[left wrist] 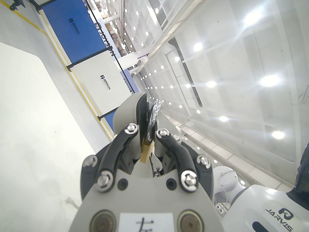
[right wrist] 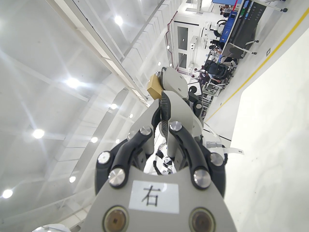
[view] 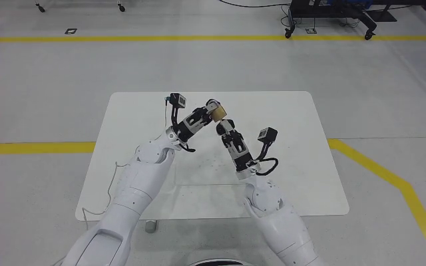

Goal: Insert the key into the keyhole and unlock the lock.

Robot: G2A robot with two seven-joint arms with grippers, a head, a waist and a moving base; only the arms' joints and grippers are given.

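Two pincers, both clenched: left pincer (left wrist: 148,114) grasps lock (right wrist: 154,89) (brass), right pincer (right wrist: 163,102) touches it.

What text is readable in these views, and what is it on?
"右": white label on the back of the right gripper.
"左", cut off by the picture's edge: matching label on the back of the left gripper.
Brand logo with wordmark: on the blue panel and the white panel beyond the table.
Floor plate, top view: too small to read.
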